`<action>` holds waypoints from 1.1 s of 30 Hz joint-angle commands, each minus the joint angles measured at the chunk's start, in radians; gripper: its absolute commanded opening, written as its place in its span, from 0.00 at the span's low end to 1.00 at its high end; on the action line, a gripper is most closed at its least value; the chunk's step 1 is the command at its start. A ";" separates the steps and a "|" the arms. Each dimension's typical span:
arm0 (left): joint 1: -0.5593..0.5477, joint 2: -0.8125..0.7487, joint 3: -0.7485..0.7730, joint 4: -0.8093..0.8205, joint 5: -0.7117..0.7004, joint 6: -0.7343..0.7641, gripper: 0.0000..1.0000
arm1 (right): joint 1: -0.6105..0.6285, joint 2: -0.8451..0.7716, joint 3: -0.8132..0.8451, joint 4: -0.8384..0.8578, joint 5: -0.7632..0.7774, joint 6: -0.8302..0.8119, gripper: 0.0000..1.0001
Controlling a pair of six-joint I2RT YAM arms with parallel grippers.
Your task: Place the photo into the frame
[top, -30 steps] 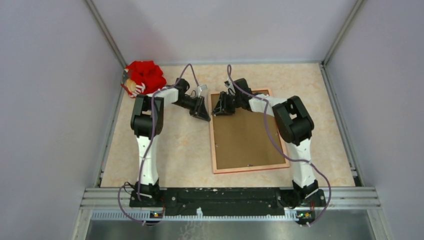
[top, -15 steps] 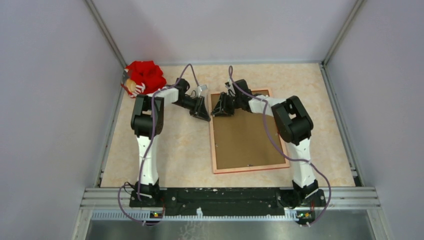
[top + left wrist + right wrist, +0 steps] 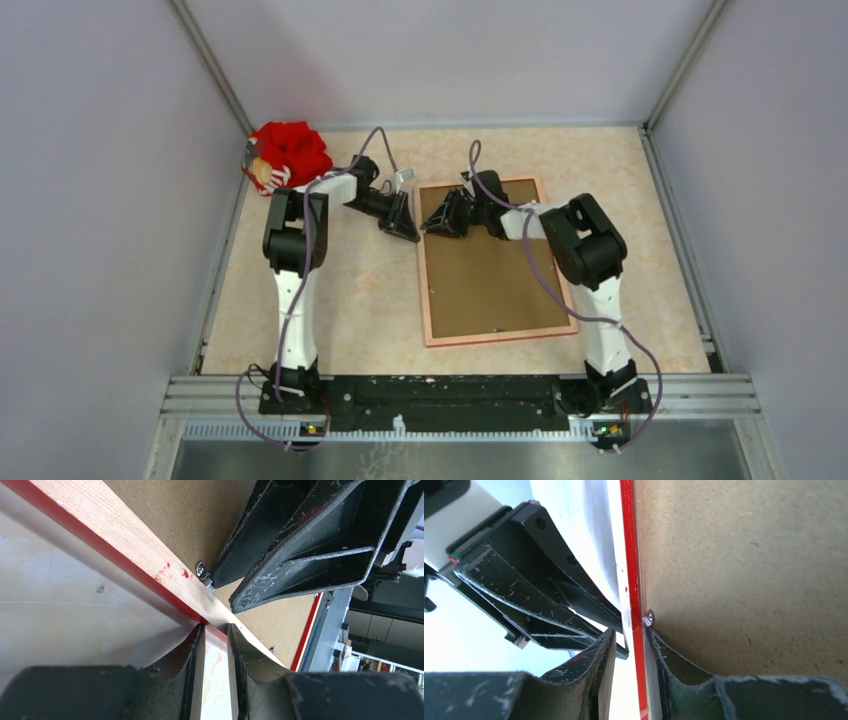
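Note:
The frame (image 3: 426, 290) lies face down on the table, its pale wood back up and its red edge (image 3: 628, 555) showing. A brown backing panel (image 3: 490, 275) fills it. The photo does not show in any view. My left gripper (image 3: 215, 627) sits outside the frame's left rail (image 3: 115, 525) near the far corner. Its fingertips touch the red edge with a narrow gap and the rail showing between them. My right gripper (image 3: 630, 632) straddles the same rail. One finger rests on the panel beside a small metal tab (image 3: 648, 618). The other stands slightly off the red edge.
A red plush bundle (image 3: 290, 155) lies in the far left corner against the wall. Both grippers (image 3: 420, 226) nearly meet tip to tip across the rail. Grey walls enclose the table on three sides, and the arms' base bar (image 3: 440, 390) runs along the near edge.
The right gripper's jaws have narrowed around the frame's left rail, and its wrist has shifted slightly to the right. The left arm and the frame have not moved.

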State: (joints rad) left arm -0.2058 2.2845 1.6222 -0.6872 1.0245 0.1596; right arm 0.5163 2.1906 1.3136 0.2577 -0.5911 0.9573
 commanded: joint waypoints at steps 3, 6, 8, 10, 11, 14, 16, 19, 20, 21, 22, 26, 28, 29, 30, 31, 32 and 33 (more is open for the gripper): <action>-0.026 0.045 0.026 0.019 -0.037 0.038 0.27 | 0.068 0.004 -0.112 0.288 0.096 0.220 0.29; -0.024 0.042 0.040 -0.004 -0.024 0.041 0.27 | 0.074 -0.044 -0.104 0.246 0.110 0.169 0.35; -0.015 0.022 0.047 -0.021 -0.020 0.048 0.28 | 0.074 -0.121 -0.097 0.099 0.149 0.065 0.44; 0.005 -0.011 0.047 -0.030 -0.014 0.054 0.30 | 0.075 -0.191 -0.088 -0.003 0.177 -0.016 0.52; 0.020 -0.024 0.050 -0.038 -0.011 0.058 0.31 | 0.077 -0.220 -0.076 -0.067 0.194 -0.049 0.54; 0.078 -0.055 0.069 -0.082 -0.003 0.074 0.39 | 0.105 -0.283 -0.027 -0.258 0.282 -0.142 0.58; 0.129 -0.082 0.063 -0.098 0.001 0.083 0.45 | 0.134 -0.304 0.010 -0.393 0.361 -0.194 0.61; 0.197 -0.134 0.040 -0.129 -0.010 0.125 0.51 | 0.181 -0.311 0.054 -0.552 0.478 -0.230 0.63; 0.223 -0.149 0.029 -0.139 -0.014 0.137 0.53 | 0.196 -0.311 0.060 -0.581 0.510 -0.232 0.64; 0.252 -0.163 0.014 -0.145 -0.020 0.150 0.55 | 0.213 -0.309 0.070 -0.610 0.544 -0.239 0.64; 0.266 -0.179 0.000 -0.150 -0.028 0.161 0.56 | 0.234 -0.297 0.091 -0.643 0.580 -0.250 0.64; 0.306 -0.240 -0.064 -0.156 -0.064 0.194 0.65 | 0.315 -0.200 0.228 -0.795 0.752 -0.294 0.64; 0.324 -0.273 -0.093 -0.152 -0.072 0.201 0.66 | 0.342 -0.151 0.307 -0.848 0.801 -0.303 0.62; 0.332 -0.286 -0.106 -0.148 -0.076 0.204 0.66 | 0.354 -0.133 0.328 -0.867 0.817 -0.307 0.61; 0.337 -0.299 -0.117 -0.149 -0.081 0.208 0.66 | 0.365 -0.122 0.346 -0.871 0.833 -0.309 0.59; 0.342 -0.308 -0.127 -0.151 -0.084 0.212 0.66 | 0.379 -0.112 0.357 -0.870 0.843 -0.313 0.57; 0.344 -0.316 -0.133 -0.154 -0.089 0.218 0.65 | 0.387 -0.104 0.370 -0.871 0.853 -0.318 0.56; 0.349 -0.321 -0.137 -0.157 -0.090 0.222 0.65 | 0.394 -0.091 0.392 -0.885 0.868 -0.318 0.54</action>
State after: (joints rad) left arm 0.1307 2.0289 1.5131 -0.8249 0.9466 0.3325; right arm 0.8783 2.0644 1.6234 -0.5255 0.1520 0.6762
